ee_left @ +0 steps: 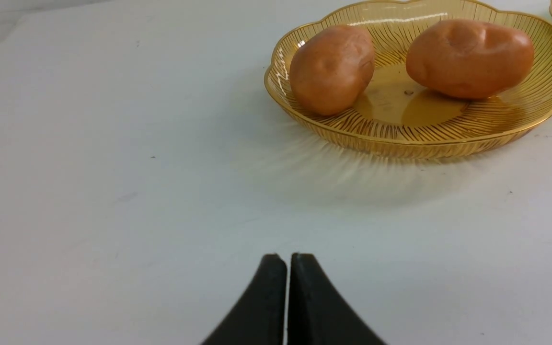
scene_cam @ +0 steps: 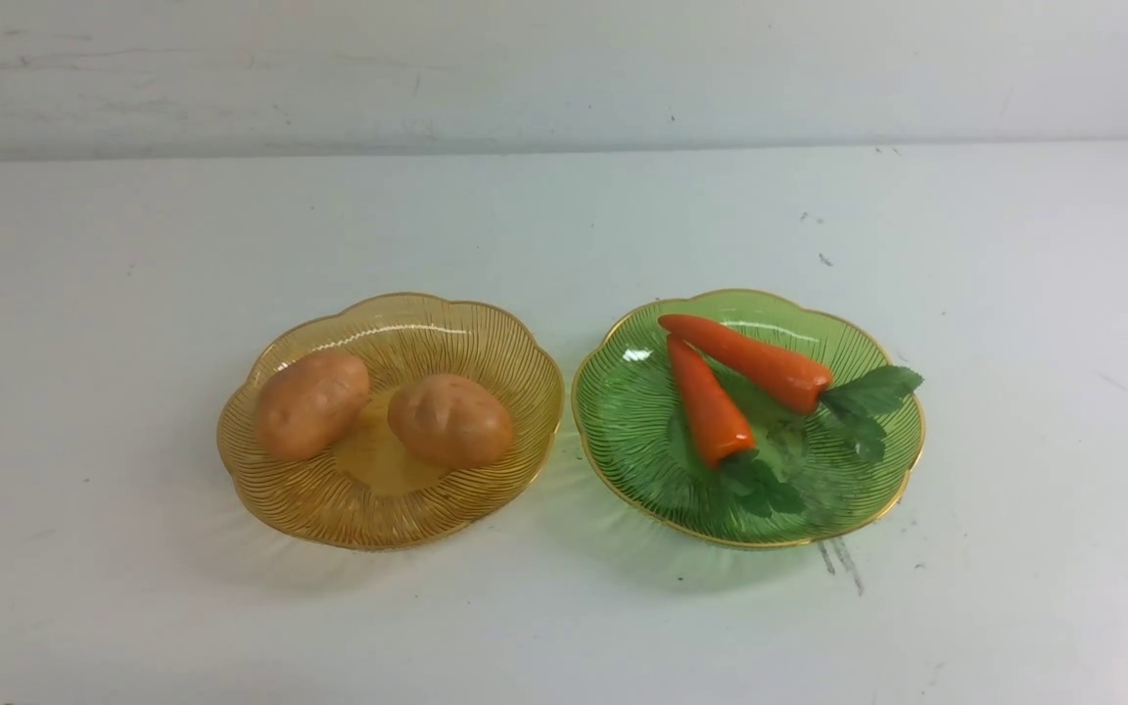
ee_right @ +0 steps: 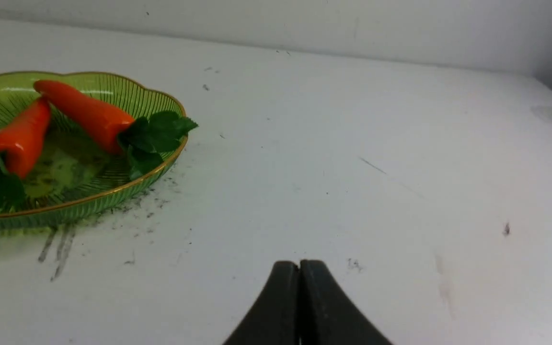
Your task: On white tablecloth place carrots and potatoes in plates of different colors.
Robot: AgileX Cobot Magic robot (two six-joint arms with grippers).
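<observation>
Two tan potatoes (scene_cam: pixel 312 404) (scene_cam: pixel 450 419) lie in the amber plate (scene_cam: pixel 486 328) at centre left of the white tablecloth (scene_cam: pixel 564 215). Two orange carrots (scene_cam: pixel 711 403) (scene_cam: pixel 750 360) with green tops lie crossed in the green plate (scene_cam: pixel 623 411) at centre right. Neither arm shows in the front view. In the left wrist view my left gripper (ee_left: pixel 288 256) is shut and empty, set back from the amber plate (ee_left: pixel 429 143) and potatoes (ee_left: pixel 332 68) (ee_left: pixel 469 57). In the right wrist view my right gripper (ee_right: pixel 299 263) is shut and empty, apart from the green plate (ee_right: pixel 113 194) and carrots (ee_right: pixel 86 112) (ee_right: pixel 19 136).
A pale wall (scene_cam: pixel 564 69) rises behind the table's far edge. Dark smudges (scene_cam: pixel 843 563) mark the cloth near the green plate's front rim, and small specks (scene_cam: pixel 823 259) dot the cloth at back right.
</observation>
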